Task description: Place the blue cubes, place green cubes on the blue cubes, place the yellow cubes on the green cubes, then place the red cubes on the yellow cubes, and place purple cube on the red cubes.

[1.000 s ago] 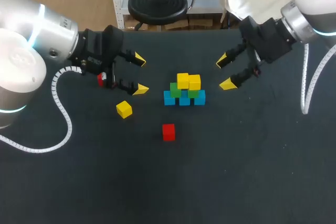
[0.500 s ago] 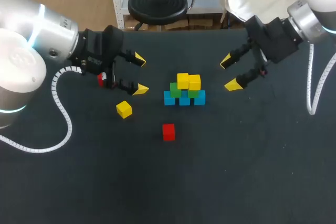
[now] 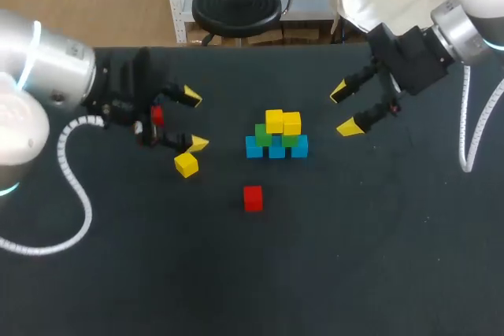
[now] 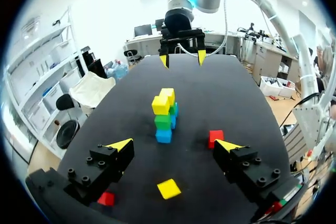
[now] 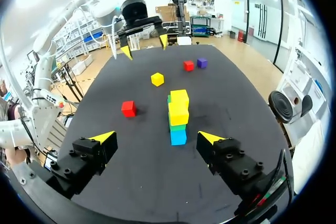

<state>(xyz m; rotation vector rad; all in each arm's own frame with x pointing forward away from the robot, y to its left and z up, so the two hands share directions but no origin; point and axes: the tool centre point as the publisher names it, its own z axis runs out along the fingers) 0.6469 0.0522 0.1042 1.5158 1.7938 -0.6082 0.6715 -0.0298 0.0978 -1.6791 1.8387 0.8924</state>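
1. Centrally on the table [image 3: 378, 273], three blue cubes [image 3: 276, 149] sit in a row, with green cubes [image 3: 264, 133] on them and two yellow cubes [image 3: 274, 121] on top. The yellow ones only partly cover the green in the head view. Both wrist views see the pile end-on, so its rows overlap.
2. The left gripper [image 3: 193, 120] hovers to one side of the pile, jaws wide apart and holding nothing. A loose yellow cube [image 3: 187, 164] lies just beside one fingertip.
3. One red cube [image 3: 253, 197] lies in the open near the pile. A second red cube [image 3: 157, 115] is half hidden behind the left gripper's fingers.
4. The purple cube [image 5: 202, 62] shows only in the right wrist view, just beside the second red cube. From overhead the left arm covers it.
5. The right gripper [image 3: 342, 109] hangs on the pile's other side, jaws apart and empty.
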